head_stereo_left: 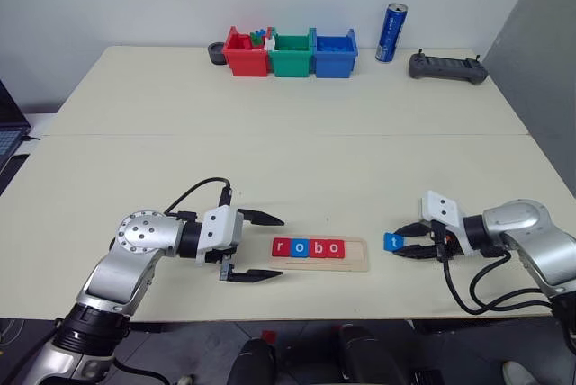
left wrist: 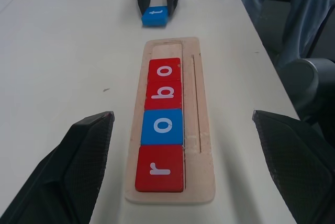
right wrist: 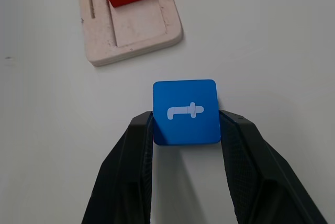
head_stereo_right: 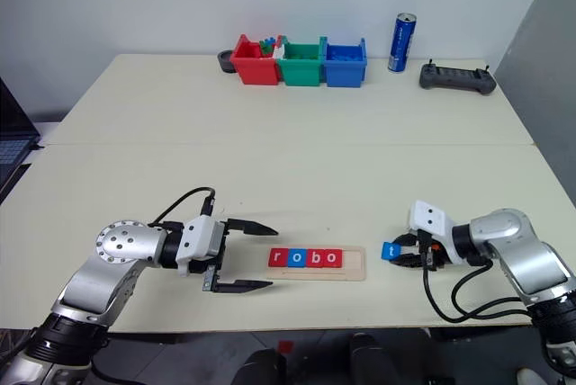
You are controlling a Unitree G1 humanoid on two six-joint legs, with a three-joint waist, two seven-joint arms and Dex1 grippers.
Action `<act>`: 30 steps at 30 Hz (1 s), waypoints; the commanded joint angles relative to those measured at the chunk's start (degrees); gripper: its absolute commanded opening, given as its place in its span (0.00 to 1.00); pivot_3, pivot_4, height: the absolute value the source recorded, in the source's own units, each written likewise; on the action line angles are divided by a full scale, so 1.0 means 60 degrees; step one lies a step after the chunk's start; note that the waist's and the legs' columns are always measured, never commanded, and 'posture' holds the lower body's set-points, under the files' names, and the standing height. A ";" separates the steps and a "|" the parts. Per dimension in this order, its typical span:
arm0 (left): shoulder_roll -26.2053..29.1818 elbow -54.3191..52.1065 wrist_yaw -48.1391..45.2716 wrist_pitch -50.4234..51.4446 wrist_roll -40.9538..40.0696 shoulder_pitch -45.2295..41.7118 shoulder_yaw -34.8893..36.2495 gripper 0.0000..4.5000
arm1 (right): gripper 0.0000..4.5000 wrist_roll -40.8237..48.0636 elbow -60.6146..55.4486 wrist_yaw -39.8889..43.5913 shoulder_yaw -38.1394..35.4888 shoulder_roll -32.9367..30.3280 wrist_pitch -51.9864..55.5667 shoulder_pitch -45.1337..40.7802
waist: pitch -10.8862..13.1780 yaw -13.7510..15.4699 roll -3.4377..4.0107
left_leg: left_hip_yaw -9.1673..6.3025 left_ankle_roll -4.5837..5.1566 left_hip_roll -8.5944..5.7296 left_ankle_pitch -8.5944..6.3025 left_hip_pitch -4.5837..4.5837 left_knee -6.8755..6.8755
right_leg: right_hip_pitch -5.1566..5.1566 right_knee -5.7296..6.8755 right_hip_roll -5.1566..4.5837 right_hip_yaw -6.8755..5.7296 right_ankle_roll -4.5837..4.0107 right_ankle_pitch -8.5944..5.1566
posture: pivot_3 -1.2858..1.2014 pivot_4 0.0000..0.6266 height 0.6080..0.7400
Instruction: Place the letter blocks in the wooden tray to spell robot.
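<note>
Pale surface (head_stereo_left: pixel 297 151), wooden tray (head_stereo_left: pixel 355 265) spelling r-o-b-o. Your right jaws (right wrist: pixel 186 124) pinch the blue t block (right wrist: pixel 186 111) by its sides just beyond the tray's empty end. Left jaws (head_stereo_left: pixel 261 246) gape wide, empty. Lift level, seat t beside the last o.

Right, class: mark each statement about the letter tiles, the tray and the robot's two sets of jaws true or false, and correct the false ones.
1. The wooden tray already holds four tiles reading r, o, b, o. True.
2. The t tile is red. False: it is blue.
3. The right gripper has a jaw on each side of the t tile. True.
4. The t tile sits inside the tray. False: it is off the tray's empty end, apart from it.
5. The left gripper is clamped on the r tile. False: its jaws stand wide open, holding nothing.
6. The second tile in the tray is blue. True.
</note>
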 commanded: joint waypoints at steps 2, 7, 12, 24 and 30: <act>0.0089 -0.0109 0.0010 -0.0145 -0.0046 -0.0088 0.0168 1.00 | 0.32 0.0195 -0.1659 -0.0367 -0.0195 -0.0222 0.0900 -0.0014 | 0.0000 -0.0002 0.0000 | -0.0002 0.0000 0.0001 0.0000 0.0001 -0.0001 | 0.0000 0.0001 0.0001 -0.0002 0.0000 0.0000 | 0.52 0.24 1.00; 0.0035 0.0196 -0.0053 -0.0387 0.0046 -0.0126 0.0132 1.00 | 0.32 -0.0092 -0.2493 -0.1194 0.0441 0.0278 0.1985 -0.0326 | 0.0000 -0.0001 0.0000 | -0.0003 0.0000 0.0001 0.0000 0.0000 0.0000 | 0.0000 0.0000 0.0001 -0.0002 0.0001 0.0000 | 0.52 0.24 1.00; 0.0010 0.0505 -0.0104 -0.0724 0.0098 -0.0124 0.0107 1.00 | 0.32 -0.0308 -0.2632 -0.1571 0.0978 0.0556 0.2320 -0.0614 | 0.0000 0.0007 0.0001 | -0.0004 -0.0001 0.0000 0.0000 -0.0003 0.0000 | -0.0001 -0.0002 0.0001 -0.0003 0.0000 0.0000 | 0.52 0.24 1.00; 0.0060 0.0154 0.0082 -0.0805 0.0078 0.0234 0.0160 1.00 | 0.32 -0.0360 -0.2941 -0.1734 0.1602 0.0845 0.2698 -0.0988 | 0.0000 0.0006 0.0001 | -0.0006 -0.0001 0.0000 0.0000 -0.0005 0.0000 | -0.0002 -0.0002 -0.0002 -0.0006 0.0001 0.0000 | 0.52 0.24 1.00; 0.0027 -0.0123 0.0222 -0.0471 0.0060 0.0078 0.0085 1.00 | 0.32 -0.0447 -0.2927 -0.1814 0.1826 0.0940 0.2764 -0.1085 | 0.0000 0.0004 0.0001 | -0.0007 -0.0001 0.0000 0.0000 -0.0004 0.0000 | -0.0002 -0.0002 -0.0001 -0.0007 0.0000 0.0000 | 0.52 0.24 1.00</act>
